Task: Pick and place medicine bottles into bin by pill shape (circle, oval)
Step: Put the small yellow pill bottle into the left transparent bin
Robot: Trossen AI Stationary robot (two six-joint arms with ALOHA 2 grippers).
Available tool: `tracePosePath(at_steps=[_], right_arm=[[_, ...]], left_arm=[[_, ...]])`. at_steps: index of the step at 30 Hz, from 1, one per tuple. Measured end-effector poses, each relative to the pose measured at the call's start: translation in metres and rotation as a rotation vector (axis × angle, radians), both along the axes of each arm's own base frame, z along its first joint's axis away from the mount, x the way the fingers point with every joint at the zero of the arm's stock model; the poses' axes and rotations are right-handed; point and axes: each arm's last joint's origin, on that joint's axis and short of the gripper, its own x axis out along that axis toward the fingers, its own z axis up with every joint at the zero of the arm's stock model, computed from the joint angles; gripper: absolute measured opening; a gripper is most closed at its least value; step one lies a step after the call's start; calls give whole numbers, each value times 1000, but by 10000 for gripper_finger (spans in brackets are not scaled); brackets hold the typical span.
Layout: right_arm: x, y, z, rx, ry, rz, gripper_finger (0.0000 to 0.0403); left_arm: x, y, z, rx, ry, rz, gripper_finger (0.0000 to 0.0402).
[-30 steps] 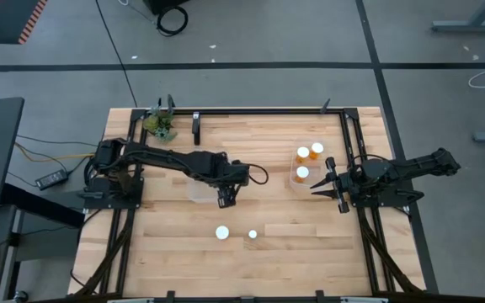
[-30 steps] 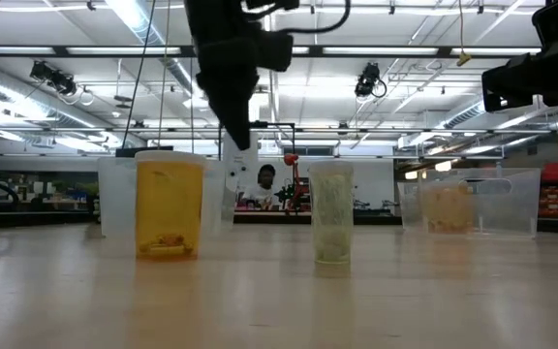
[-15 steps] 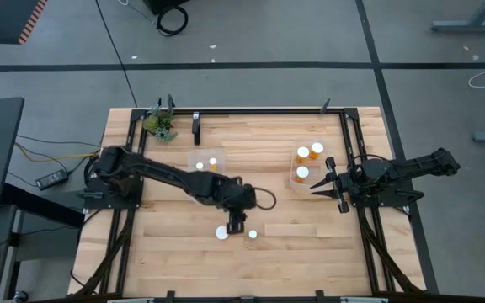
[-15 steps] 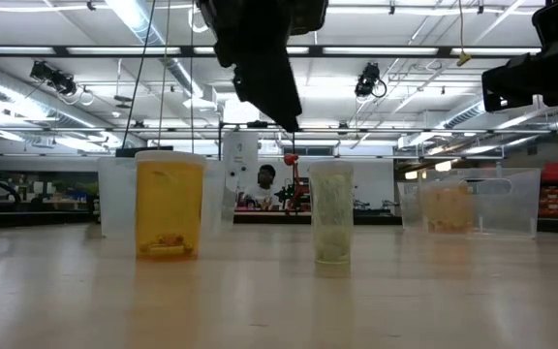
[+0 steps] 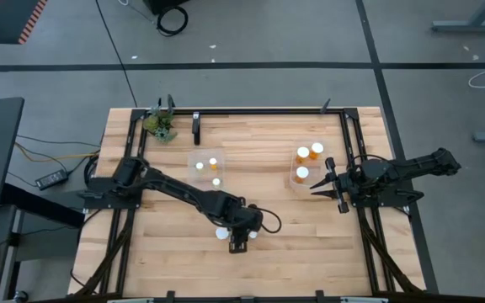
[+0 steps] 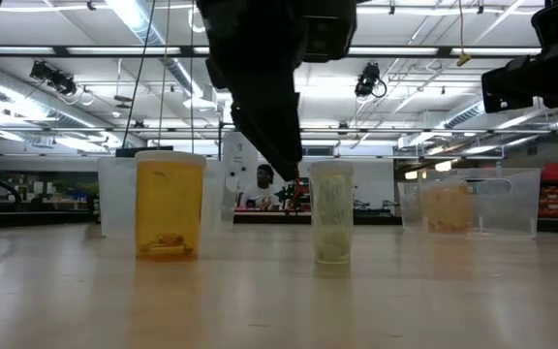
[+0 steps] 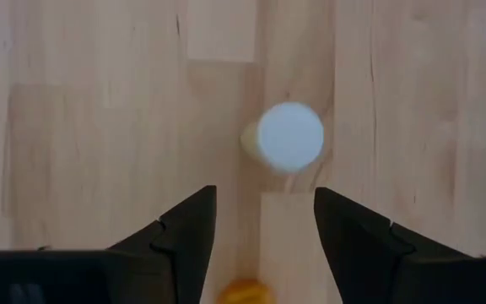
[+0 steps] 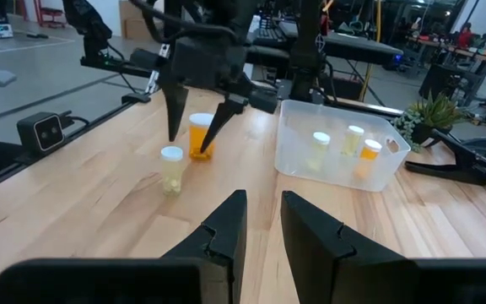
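Note:
Two bottles stand upright on the wood table near its near edge. One is an amber bottle (image 5: 221, 233) (image 6: 170, 206). The other is a smaller pale bottle with a white cap (image 5: 253, 235) (image 7: 289, 137) (image 6: 332, 211). My left gripper (image 5: 237, 247) (image 7: 264, 228) is open and points down over them. It is above the table and touches neither bottle. In the left wrist view the pale bottle lies just ahead of the gap between the fingers. My right gripper (image 5: 313, 187) (image 8: 262, 224) is open and empty, beside the right bin.
A clear left bin (image 5: 194, 156) holds three white-capped bottles. A clear right bin (image 5: 294, 178) (image 8: 294, 160) holds three amber ones. A small plant (image 5: 160, 124) and a black clamp (image 5: 196, 126) stand at the far edge. Bare wood lies between the bins and around the two bottles.
My left gripper has gone from beside the left bin toward the table's near edge and a little to the right. It has also come down, and now stands over the two standing bottles. The bottles have stayed in place.

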Motion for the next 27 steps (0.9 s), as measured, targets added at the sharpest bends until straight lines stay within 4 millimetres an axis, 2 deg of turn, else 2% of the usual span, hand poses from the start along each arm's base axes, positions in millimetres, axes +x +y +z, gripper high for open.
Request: tracePosePath(at_steps=[12, 18, 27], right_arm=[[0, 0, 0, 0, 2, 0, 83], [0, 0, 0, -1, 3, 0, 83], [0, 0, -1, -2, 9, 0, 83]], left_arm=[[24, -14, -16, 31, -8, -59, 222], [30, -16, -17, 48, -57, -74, 223], [30, -15, -17, 55, -63, -90, 177]])
